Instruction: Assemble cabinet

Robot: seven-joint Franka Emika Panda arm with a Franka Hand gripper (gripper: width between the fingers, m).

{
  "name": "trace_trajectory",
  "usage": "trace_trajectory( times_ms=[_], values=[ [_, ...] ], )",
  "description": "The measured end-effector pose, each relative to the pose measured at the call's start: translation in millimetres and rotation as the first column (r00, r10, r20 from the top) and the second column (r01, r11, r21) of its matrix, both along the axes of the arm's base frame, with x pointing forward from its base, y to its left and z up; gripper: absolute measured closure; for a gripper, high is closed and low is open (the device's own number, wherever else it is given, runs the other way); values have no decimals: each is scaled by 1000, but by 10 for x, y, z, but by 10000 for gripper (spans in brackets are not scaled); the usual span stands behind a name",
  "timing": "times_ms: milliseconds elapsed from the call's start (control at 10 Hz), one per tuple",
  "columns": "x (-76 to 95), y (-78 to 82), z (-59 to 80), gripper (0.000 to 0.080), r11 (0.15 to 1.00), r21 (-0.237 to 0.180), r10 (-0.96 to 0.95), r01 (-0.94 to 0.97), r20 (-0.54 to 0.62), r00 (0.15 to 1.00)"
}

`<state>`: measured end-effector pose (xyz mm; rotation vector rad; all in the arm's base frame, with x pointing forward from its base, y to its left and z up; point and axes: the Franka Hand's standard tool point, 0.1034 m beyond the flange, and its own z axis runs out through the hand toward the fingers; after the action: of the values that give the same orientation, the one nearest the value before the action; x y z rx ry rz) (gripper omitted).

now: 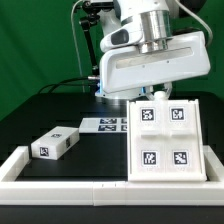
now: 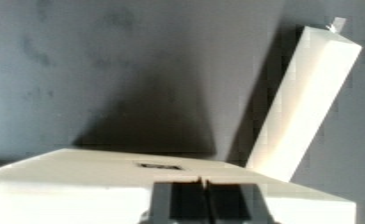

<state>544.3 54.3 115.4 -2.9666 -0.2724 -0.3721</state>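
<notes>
Cabinet shell (image 1: 167, 140) stands upright on the black bench (image 1: 30, 125) toward the exterior view's right. Its broad face is turned toward the exterior camera, and each of its four compartments shows a black-and-white tag. The bottom edge sits just behind the low white border rail (image 1: 70, 183).

Above the shell the arm (image 1: 150, 25) comes down at a slant, its round wrist section tilted a little. The broad white body of the hand (image 1: 150, 98) hangs a little tilted beneath it. The hand's lower edge meets the shell's top edge in that view, where a little of the fingers shows.

From the wrist view, the hand (image 2: 200, 190) shows two dark fingers (image 2: 175, 205) set narrow, with only a thin seam between them. A white surface lies close around them. They do not pinch that surface; whether they stand against it cannot be told.

Also in the wrist view, a long white slab (image 2: 303, 100) rises beside the hand, tilted a little. Which part it belongs to is unclear.

The marker board (image 1: 108, 124) lies flat on the bench just to the exterior view's left of the shell. Further left — well apart from the shell — one small drawer block (image 1: 55, 144) rests on its side with a tag on its near end.
</notes>
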Motion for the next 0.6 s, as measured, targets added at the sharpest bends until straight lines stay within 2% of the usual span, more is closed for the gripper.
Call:
trace_trajectory(
  times_ms=[400,600],
  values=[
    [-33,-14,-24,796,1000,-3,8,-8,-6,1000],
    [4,-14,106,796,1000,-4,15,-15,-18,1000]
  ],
)
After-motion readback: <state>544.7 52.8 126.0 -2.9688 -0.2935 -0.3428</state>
